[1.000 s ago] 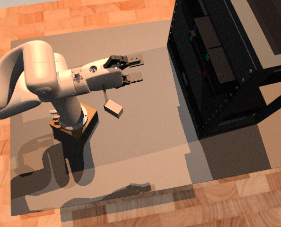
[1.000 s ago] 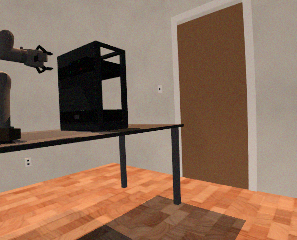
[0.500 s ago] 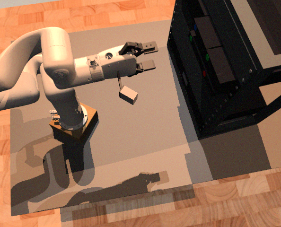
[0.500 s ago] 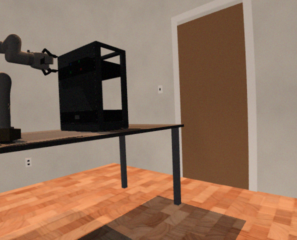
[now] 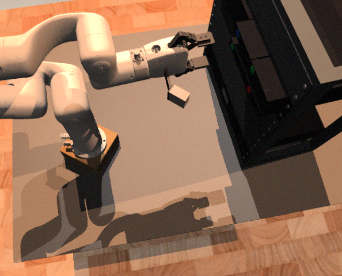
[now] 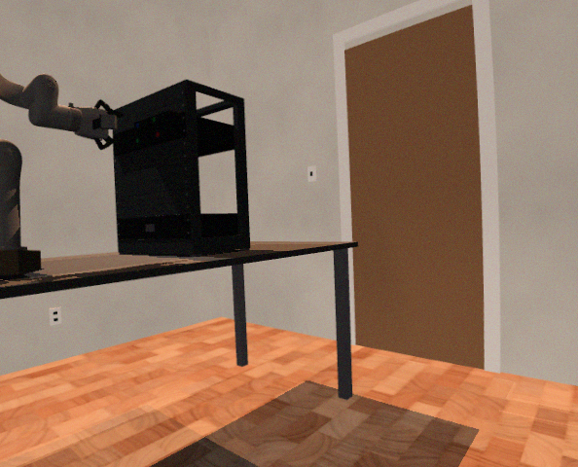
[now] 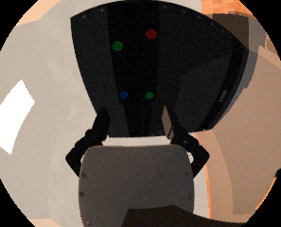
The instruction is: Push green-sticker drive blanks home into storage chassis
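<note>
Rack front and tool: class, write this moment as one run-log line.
tool: open, empty | position: at rack front, upper part | stickers: two green, one blue, one red | contact: cannot tell

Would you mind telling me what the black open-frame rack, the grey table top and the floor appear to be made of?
The black open-frame rack looks like matte painted metal: thin square posts carry rows of small pale fasteners or holes. The grey table top looks like a smooth matte laminate or painted board, plain and grainless, though the look leaves that open. The floor looks like wood parquet, with short orange-brown blocks showing grain.
</note>
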Motion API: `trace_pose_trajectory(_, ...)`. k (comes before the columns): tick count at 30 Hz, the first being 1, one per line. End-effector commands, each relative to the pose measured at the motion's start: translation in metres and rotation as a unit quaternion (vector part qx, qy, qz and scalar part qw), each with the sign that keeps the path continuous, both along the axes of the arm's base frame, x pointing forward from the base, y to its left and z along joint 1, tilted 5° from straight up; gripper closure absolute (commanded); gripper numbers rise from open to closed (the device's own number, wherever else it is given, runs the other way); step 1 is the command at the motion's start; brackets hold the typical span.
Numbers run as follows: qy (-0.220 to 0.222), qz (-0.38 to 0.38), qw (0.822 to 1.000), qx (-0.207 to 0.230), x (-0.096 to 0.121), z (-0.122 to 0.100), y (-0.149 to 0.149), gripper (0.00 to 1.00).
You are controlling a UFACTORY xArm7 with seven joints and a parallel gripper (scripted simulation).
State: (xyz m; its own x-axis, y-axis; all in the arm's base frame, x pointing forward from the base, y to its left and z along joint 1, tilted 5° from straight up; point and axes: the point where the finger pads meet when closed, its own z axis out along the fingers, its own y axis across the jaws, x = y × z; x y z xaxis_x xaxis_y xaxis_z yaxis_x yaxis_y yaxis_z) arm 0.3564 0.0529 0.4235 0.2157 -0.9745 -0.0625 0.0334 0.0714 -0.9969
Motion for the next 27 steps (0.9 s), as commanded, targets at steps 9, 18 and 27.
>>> trace_pose_trajectory(9,-0.002,-0.005,1.000,0.000,0.0270,0.0070,0.0189,0.00)
trace_pose_trajectory(18,-0.002,-0.005,1.000,0.000,0.0272,0.0070,0.0191,0.00)
trace_pose_trajectory(27,-0.002,-0.005,1.000,0.000,0.0272,0.0070,0.0191,0.00)
